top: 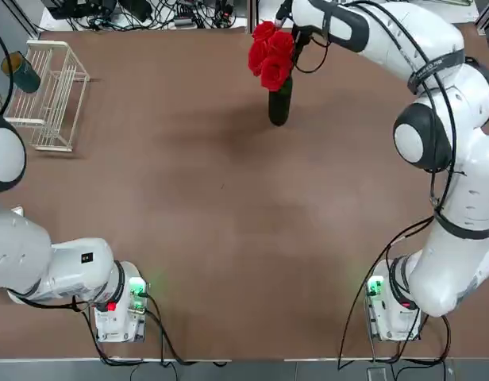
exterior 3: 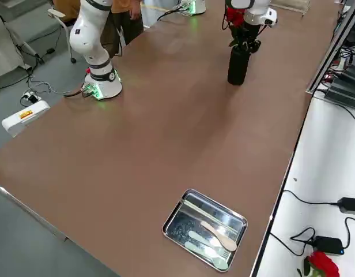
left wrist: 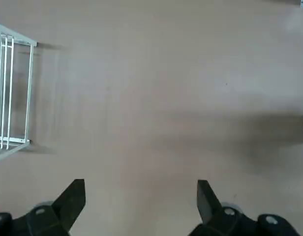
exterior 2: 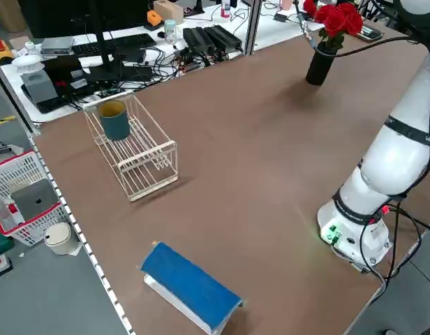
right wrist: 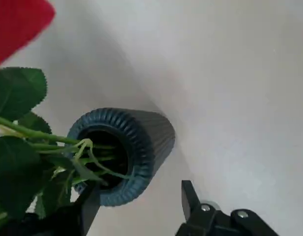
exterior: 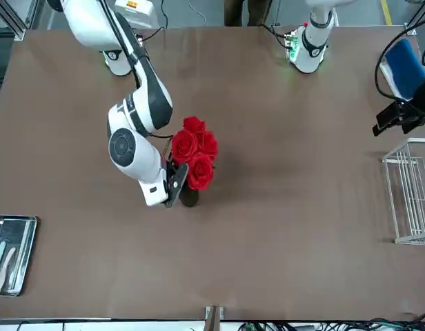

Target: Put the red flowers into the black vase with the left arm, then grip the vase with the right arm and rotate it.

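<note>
The red flowers (top: 272, 54) stand in the black vase (top: 280, 103) at the far middle of the table, blooms above its mouth and green stems (right wrist: 87, 147) down inside. My right gripper (right wrist: 140, 187) is open at the vase's side near the rim (right wrist: 141, 142), one finger on each side and neither pressing on it; the front view shows the right gripper (exterior: 172, 185) right beside the vase (exterior: 190, 198). My left gripper (left wrist: 140, 183) is open with nothing in it, held over bare table at the left side, far from the vase.
A white wire rack (top: 50, 95) holding a dark green cup (top: 22, 73) sits at the far left. A metal tray (exterior: 12, 255) with utensils lies at the far right corner. A blue block (exterior 2: 190, 286) rests near the left front edge.
</note>
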